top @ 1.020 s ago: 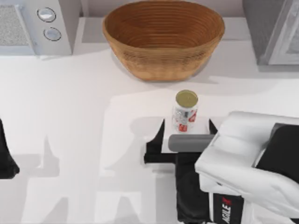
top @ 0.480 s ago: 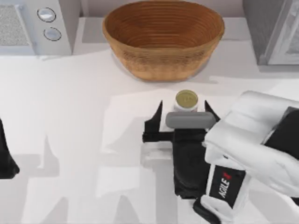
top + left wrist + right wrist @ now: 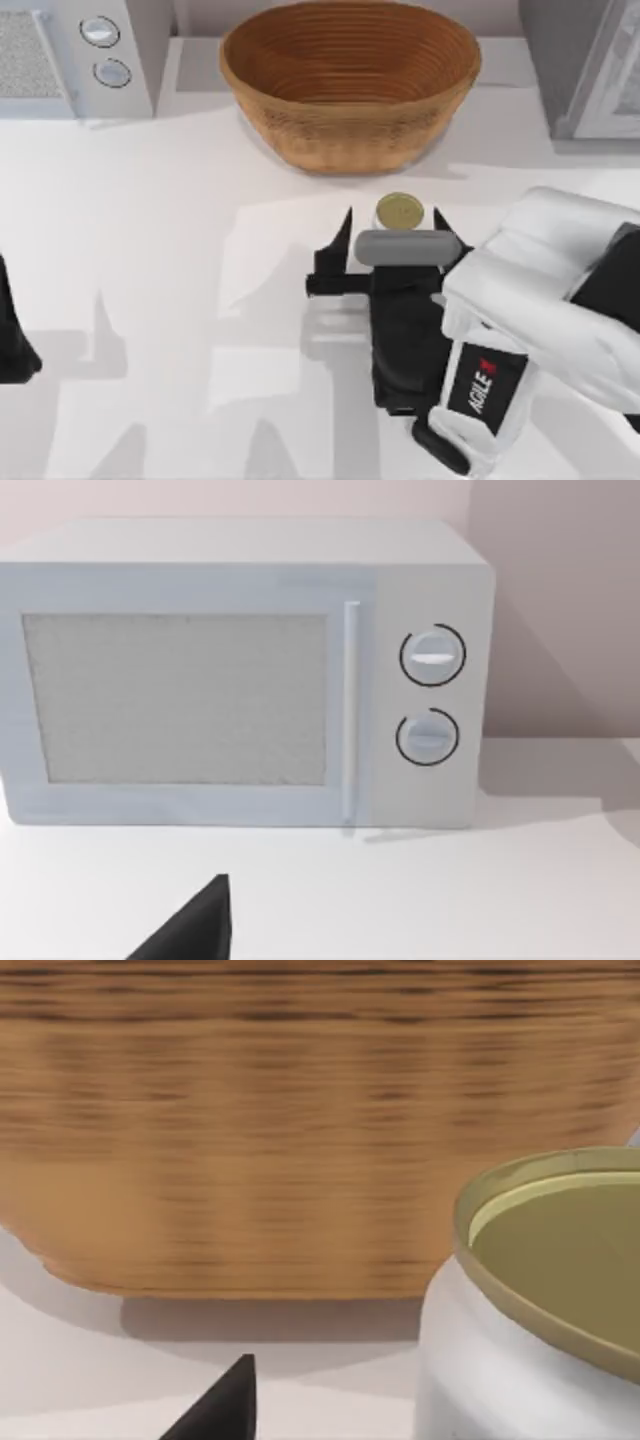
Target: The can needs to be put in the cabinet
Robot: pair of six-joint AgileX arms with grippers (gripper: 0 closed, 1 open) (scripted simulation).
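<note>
**Two arms at the table, right one parked around the can**

Biggest thing first: the white table (image 3: 150, 250) takes up most of the top view. At the back of it, left to right, sit a pale grey microwave (image 3: 75, 55), a big woven basket (image 3: 350, 80) in the middle, and a grey cabinet (image 3: 585, 65) in the right corner.

The right arm (image 3: 540, 310) reaches in from the lower right, so it's the one doing the work. The right gripper (image 3: 393, 250) has its fingers spread wide, one black tip on each side of the can (image 3: 399, 211), not squeezing it as far as I can see. Can stands upright on the table just in front of the basket, gold top facing up, between those tips. The right wrist view has the can's rim up close with the basket wall right behind it.

The left gripper (image 3: 15, 345) is idle at the left edge of the table, well apart from everything. Can't tell whether its fingers are spread or closed.
</note>
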